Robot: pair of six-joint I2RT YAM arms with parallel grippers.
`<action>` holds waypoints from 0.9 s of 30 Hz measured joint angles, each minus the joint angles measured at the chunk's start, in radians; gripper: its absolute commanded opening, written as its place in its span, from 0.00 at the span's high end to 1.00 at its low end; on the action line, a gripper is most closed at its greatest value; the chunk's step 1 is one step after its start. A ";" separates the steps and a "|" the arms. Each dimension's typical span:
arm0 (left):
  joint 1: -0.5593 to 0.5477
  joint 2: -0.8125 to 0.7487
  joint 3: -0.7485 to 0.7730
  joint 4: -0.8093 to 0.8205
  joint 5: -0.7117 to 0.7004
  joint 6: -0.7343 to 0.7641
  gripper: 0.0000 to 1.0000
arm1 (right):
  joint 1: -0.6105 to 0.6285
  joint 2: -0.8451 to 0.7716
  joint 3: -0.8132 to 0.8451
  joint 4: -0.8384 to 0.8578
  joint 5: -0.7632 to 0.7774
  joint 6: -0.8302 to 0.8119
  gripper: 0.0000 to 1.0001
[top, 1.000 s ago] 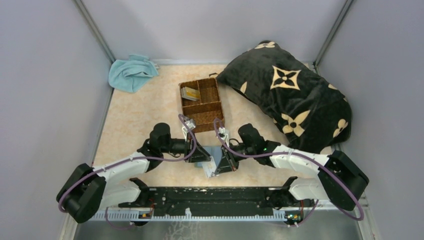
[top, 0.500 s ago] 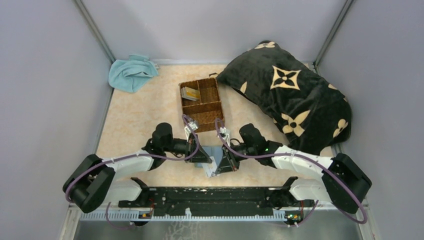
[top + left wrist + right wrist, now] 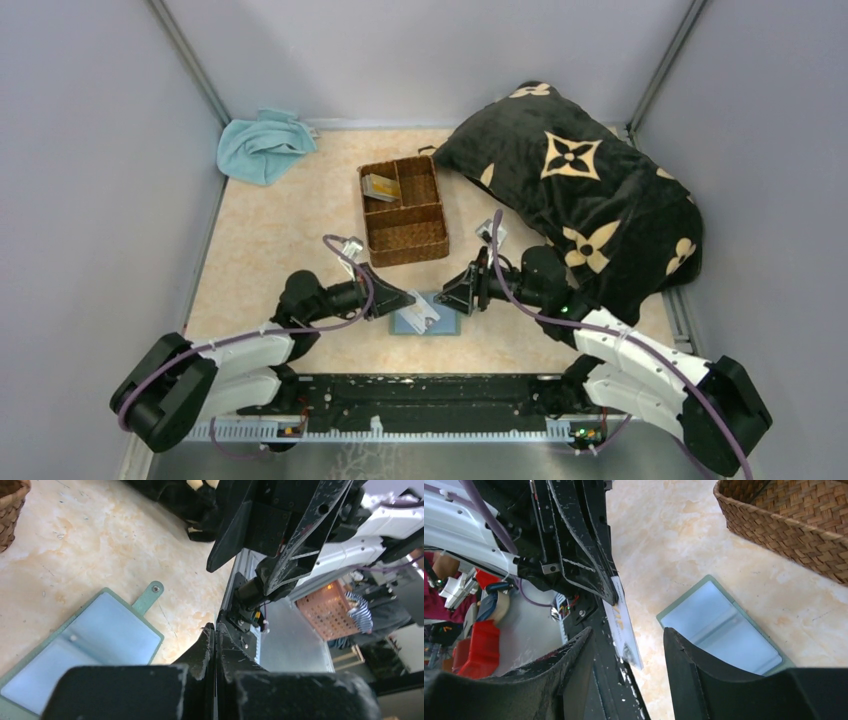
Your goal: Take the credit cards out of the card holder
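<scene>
The card holder (image 3: 446, 326) lies open and flat on the table, its pale blue pockets facing up (image 3: 724, 630) (image 3: 90, 650). My left gripper (image 3: 404, 300) (image 3: 215, 627) is shut on one of the credit cards (image 3: 623, 622), a pale one. It holds the card on edge well above the holder. My right gripper (image 3: 452, 296) (image 3: 629, 632) stands open with nothing in it, just right of the holder and facing the left gripper. More credit cards (image 3: 380, 187) lie in the wicker basket's back left compartment.
The brown wicker basket (image 3: 404, 212) stands just beyond the grippers. A black patterned pillow (image 3: 580, 190) fills the right side, and a light-blue towel (image 3: 262, 146) lies in the back left corner. The black base rail (image 3: 420, 392) runs along the near edge.
The right gripper has opened and risen toward the back of the table. The left gripper has shut on a card. The card holder still lies flat.
</scene>
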 measured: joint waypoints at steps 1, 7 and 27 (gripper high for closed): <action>0.000 0.002 -0.031 0.053 -0.026 -0.032 1.00 | 0.000 0.001 -0.013 0.026 0.004 0.016 0.47; 0.000 0.078 -0.107 0.368 -0.145 -0.182 1.00 | 0.000 0.029 -0.061 0.154 0.008 0.093 0.50; -0.002 0.211 -0.116 0.564 -0.252 -0.335 1.00 | 0.000 0.163 -0.063 0.351 -0.054 0.164 0.78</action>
